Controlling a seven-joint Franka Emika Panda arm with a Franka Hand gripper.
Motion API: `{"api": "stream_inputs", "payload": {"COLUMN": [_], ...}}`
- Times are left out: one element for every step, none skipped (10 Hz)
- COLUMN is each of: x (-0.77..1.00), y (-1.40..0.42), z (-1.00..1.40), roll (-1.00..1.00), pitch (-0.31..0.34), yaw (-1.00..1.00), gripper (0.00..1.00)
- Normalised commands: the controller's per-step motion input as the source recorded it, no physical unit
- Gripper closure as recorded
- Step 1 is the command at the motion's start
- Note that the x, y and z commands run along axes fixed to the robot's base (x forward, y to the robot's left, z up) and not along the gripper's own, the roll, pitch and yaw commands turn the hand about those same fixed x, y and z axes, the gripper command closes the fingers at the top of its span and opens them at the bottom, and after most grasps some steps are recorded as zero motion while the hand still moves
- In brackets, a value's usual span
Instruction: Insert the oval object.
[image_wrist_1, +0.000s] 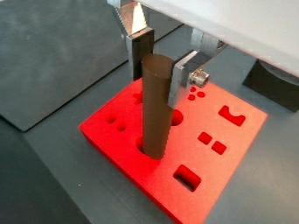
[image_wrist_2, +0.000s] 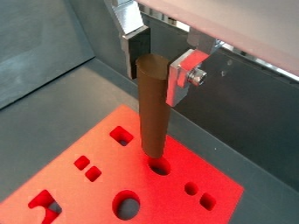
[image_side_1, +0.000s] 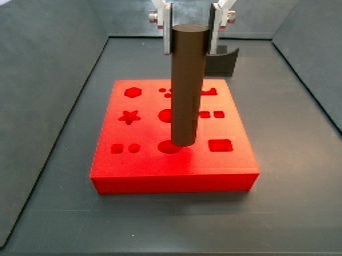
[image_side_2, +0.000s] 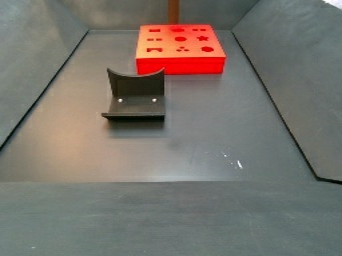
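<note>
With the gripper (image_wrist_1: 160, 54) above the red block (image_wrist_1: 128, 131) and its fingers (image_wrist_1: 186, 77) closed on the upright oval object (image_wrist_1: 156, 103), whose foot was still above and just beside its hole, I judged a straight, untilted push best.

The gripper (image_wrist_1: 160, 63) sits in the upper middle of the frame in both wrist views (image_wrist_2: 158, 61), pointing down. Its jaws are flat silver plates with dark pads, standing upright and parallel, one on each side of the top of the oval object (image_wrist_1: 156, 109), pressed against it. One finger (image_wrist_1: 139, 45) shows on the far side of the rod, the nearer finger (image_wrist_2: 184, 74) carries a screw head on its outer face. In a side view the gripper (image_side_1: 190, 20) enters at the top centre of the frame, only its fingertips showing, closed around the rod's upper end.
</note>
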Motion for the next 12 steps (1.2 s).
{"api": "stream_inputs", "payload": {"x": [0.00,0.00,0.00,-0.03,-0.11,-0.07,0.00,-0.04,0.00,0.00,0.00,-0.01], "y": [0.00,0.00,0.00,0.00,0.00,0.00,0.00,0.00,0.00,0.00,0.00,-0.01], "z": [0.00,-0.04,0.00,-0.01,-0.06,-0.11,-0.04,-0.14,-0.07,-0.10,-0.13,-0.11], "roll": [0.11,0.04,0.08,0.16,0.14,0.03,0.00,0.00,0.00,0.00,0.01,0.01], "pitch": [0.020,0.000,0.000,0.011,0.000,0.000,0.000,-0.010,-0.004,-0.004,-0.010,-0.010], "yaw": [-0.12,-0.01,-0.05,-0.09,-0.09,-0.07,0.00,0.00,0.00,0.00,0.00,0.00], "gripper": [1.00,1.00,1.00,1.00,1.00,1.00,1.00,1.00,1.00,1.00,1.00,1.00]}}
